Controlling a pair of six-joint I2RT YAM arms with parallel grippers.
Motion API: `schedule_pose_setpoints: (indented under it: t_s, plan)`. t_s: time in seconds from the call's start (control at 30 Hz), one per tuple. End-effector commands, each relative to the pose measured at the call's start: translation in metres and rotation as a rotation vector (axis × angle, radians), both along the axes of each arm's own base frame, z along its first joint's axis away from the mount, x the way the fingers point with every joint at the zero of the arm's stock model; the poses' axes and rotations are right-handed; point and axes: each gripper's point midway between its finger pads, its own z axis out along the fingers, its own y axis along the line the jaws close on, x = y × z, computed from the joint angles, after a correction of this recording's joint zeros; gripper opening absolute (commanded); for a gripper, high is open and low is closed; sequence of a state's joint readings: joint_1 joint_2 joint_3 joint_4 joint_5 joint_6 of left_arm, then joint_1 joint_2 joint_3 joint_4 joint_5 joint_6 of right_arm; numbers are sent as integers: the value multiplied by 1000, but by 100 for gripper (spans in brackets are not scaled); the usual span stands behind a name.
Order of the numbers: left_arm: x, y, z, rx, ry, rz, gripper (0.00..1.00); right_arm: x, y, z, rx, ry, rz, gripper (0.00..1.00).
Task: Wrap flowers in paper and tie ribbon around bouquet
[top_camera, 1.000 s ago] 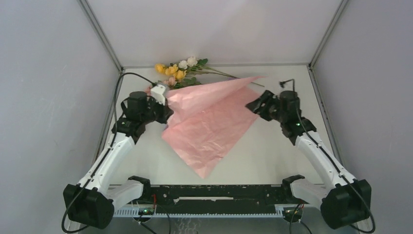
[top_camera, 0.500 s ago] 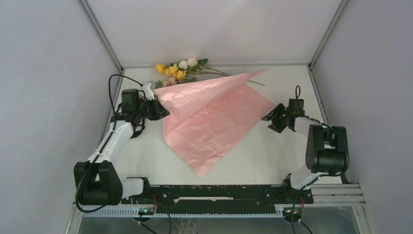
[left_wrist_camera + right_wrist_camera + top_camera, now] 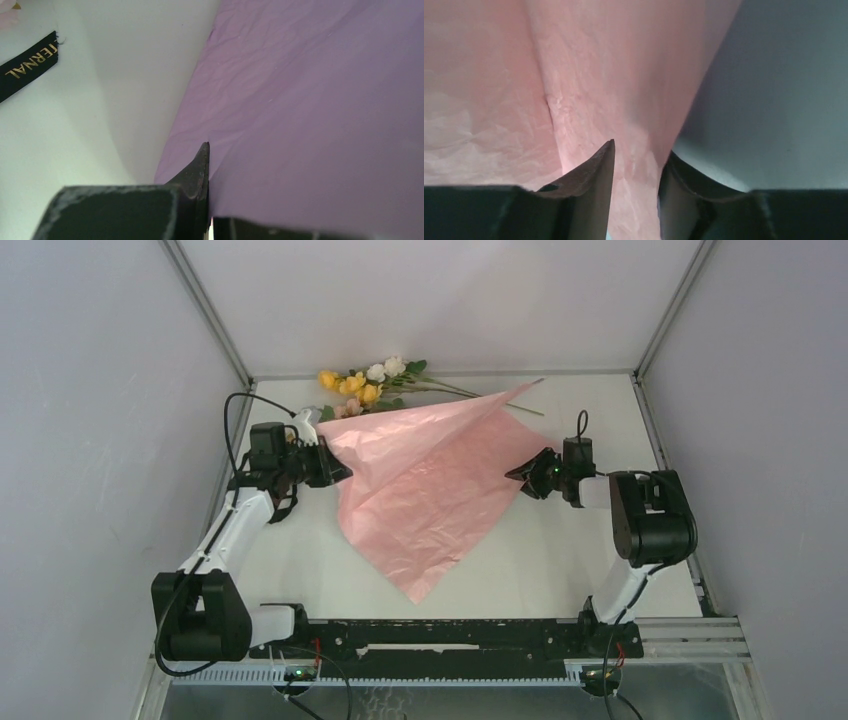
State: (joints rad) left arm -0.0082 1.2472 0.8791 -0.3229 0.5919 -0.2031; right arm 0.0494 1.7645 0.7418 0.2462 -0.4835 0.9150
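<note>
Folding seemed in hand; the left pincer [image 3: 330, 462] gripped the paper [image 3: 430, 490] at its left corner; the right pincer [image 3: 520, 473] stood parted astride its right corner; the flowers [image 3: 365, 385] lay at its far edge; closing should come next.

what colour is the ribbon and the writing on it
The ribbon is black with gold lettering; the left wrist view shows it best.
</note>
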Motion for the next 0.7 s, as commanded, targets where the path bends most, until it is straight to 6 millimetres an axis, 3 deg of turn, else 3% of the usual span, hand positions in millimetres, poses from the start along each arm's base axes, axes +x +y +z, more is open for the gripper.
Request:
schedule_pose_setpoints:
  t_s: [0.0, 0.03, 0.1, 0.23, 0.47, 0.67]
  plan:
    - [-2, 3, 6, -33, -16, 10, 0, 18, 15, 25, 73, -88, 3, 25]
    - [-1, 7, 5, -27, -14, 24, 0, 18, 14, 27, 71, -90, 1, 14]
    - [2, 11, 5, -9, -9, 50, 0, 16, 5, 33, 41, -102, -10, 0]
    - [3, 14, 7, 0, 3, 66, 0, -3, -39, 61, -81, -175, -98, 0]
    - [8, 5, 16, -59, 3, 67, 0, -83, -124, 101, -274, -255, -355, 0]
    - [20, -6, -1, -153, 148, 94, 0, -143, -154, 132, -364, -354, -532, 0]
